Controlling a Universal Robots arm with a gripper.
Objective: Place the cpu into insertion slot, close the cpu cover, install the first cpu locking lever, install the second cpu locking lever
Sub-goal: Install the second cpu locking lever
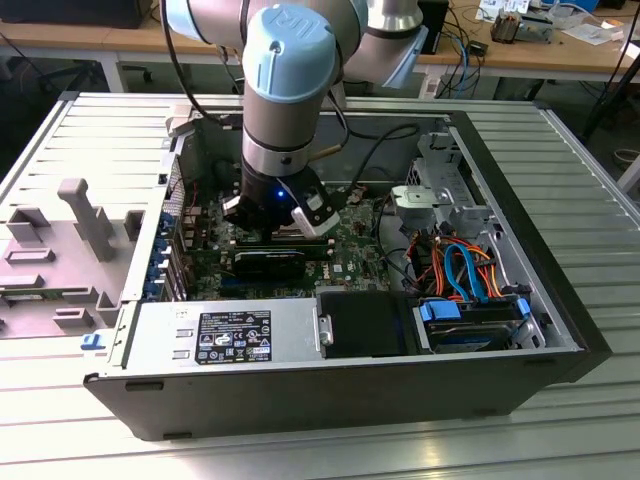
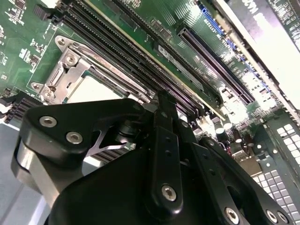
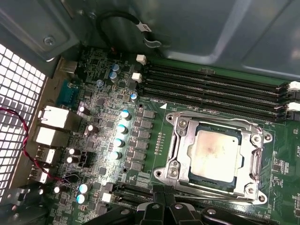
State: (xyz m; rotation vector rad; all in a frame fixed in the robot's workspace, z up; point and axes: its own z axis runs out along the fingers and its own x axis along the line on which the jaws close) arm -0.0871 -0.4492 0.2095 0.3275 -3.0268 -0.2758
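One cpu point(image 3: 215, 153) sits in the slot point(image 3: 180, 154) under the cover point(image 3: 253, 164), just beside the gripper point(image 3: 161, 208); its fingers are shut on nothing.

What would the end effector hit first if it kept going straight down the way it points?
Probably the socket edge: the end effector hangs just above the green board, beside the cover closed over the cpu. Depth is unclear.

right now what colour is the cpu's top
Dull silver-grey with a faint tan smudge on the cpu, clearest in the first wrist view.
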